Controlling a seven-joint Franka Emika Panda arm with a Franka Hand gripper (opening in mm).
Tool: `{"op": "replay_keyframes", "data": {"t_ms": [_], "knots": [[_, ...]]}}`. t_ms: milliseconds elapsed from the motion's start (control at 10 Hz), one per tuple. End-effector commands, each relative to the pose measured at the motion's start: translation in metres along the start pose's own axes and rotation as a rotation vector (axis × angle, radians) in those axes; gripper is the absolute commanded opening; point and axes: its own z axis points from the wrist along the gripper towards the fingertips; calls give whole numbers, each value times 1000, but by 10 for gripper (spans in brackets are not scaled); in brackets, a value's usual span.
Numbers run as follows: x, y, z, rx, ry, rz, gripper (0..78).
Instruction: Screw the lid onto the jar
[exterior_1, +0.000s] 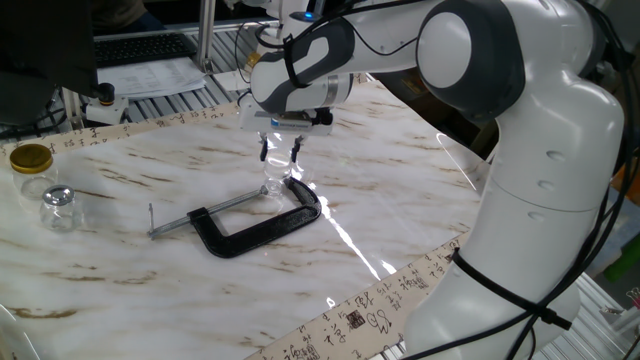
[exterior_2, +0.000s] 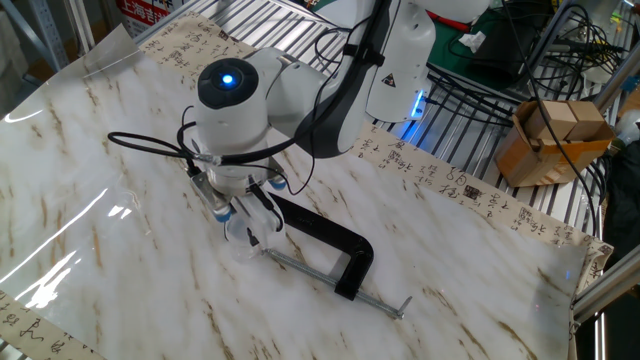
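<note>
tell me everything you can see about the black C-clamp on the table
The black C-clamp lies flat on the marble table, a matte black C-shaped frame with a long silver screw ending in a small crossbar handle. Its jaw end sits right beside the tiny clear jar under the gripper; actual contact can't be judged. Nothing grips it.

The lid — too glassy to pick out; the jar (exterior_1: 275, 183) blurs beneath the gripper (exterior_1: 280, 153).

Black C-clamp (exterior_1: 255, 222) lying on marble table (exterior_1: 120, 290), gold-lidded jar (exterior_1: 32, 165), bulbous clear jar (exterior_1: 58, 207)
</note>
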Motion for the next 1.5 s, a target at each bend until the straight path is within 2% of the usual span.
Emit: {"op": "replay_keyframes", "data": {"t_ms": [100,900,1500], "knots": [[4,1,9,-6,16,-2,11],[4,1,12,-27,19,9,11],[4,1,14,-38,5,34,11]]}}
